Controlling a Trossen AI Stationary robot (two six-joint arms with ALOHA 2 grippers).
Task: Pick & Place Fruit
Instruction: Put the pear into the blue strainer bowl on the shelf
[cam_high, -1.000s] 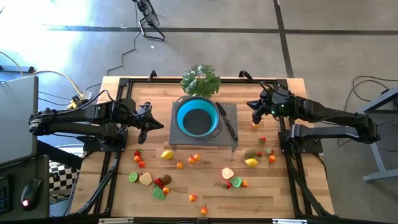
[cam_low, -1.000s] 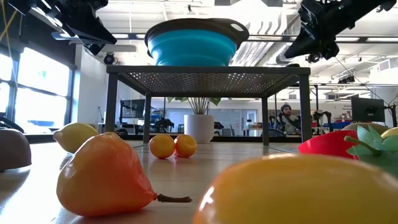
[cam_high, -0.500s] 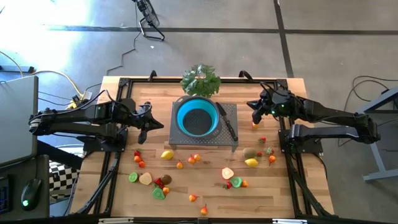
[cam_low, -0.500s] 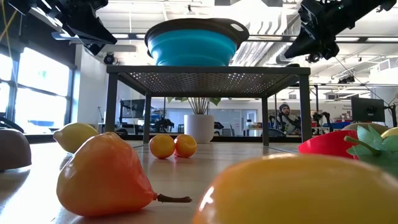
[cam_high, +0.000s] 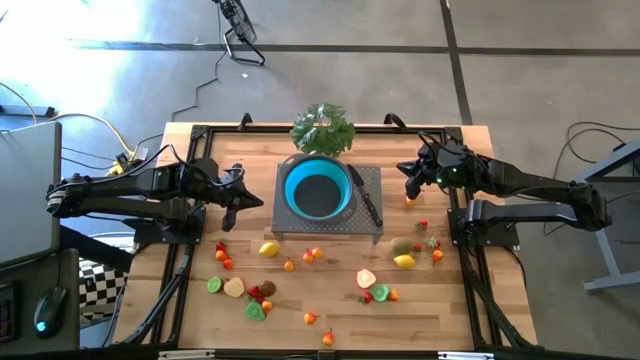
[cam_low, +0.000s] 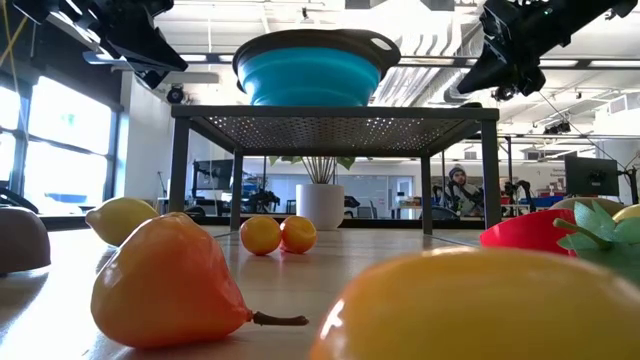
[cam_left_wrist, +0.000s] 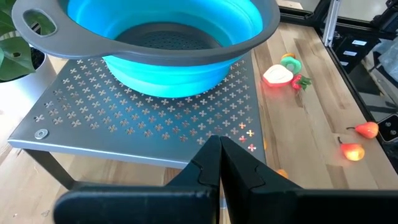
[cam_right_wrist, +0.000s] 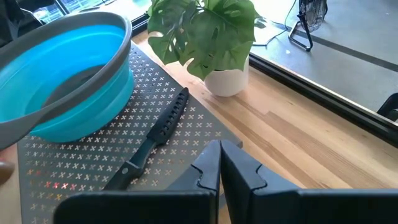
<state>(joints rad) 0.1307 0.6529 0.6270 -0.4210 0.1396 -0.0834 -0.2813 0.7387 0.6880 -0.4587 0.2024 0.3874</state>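
While both arms hang above the table, nothing has changed over the last second: the views match the earlier ones, with every fruit and both arms in the same place. The left gripper (cam_high: 232, 207) hovers left of the rack (cam_high: 366, 222), its fingers (cam_left_wrist: 210, 163) pressed together on nothing. The right gripper (cam_high: 409, 183) hovers just off the rack's right edge, clenched and empty as well. The bowl (cam_high: 317, 187) sits on the rack with a knife (cam_high: 368, 204) beside it and a plant (cam_high: 323, 127) behind; the high view shows no fruit inside it.

The fruit lies scattered on the table (cam_high: 450, 310) in front of the rack: a lemon (cam_high: 268, 249), a second yellow one (cam_high: 404, 261), a kiwi (cam_high: 400, 246), small orange pieces (cam_high: 313, 254), and a cluster of green and cream slices (cam_high: 235, 287). One orange piece (cam_high: 410, 200) sits just below the right gripper.

This stillness suggests the task has not started. That near orange piece looks the likeliest first pick, which would need the right fingers spread before descending.
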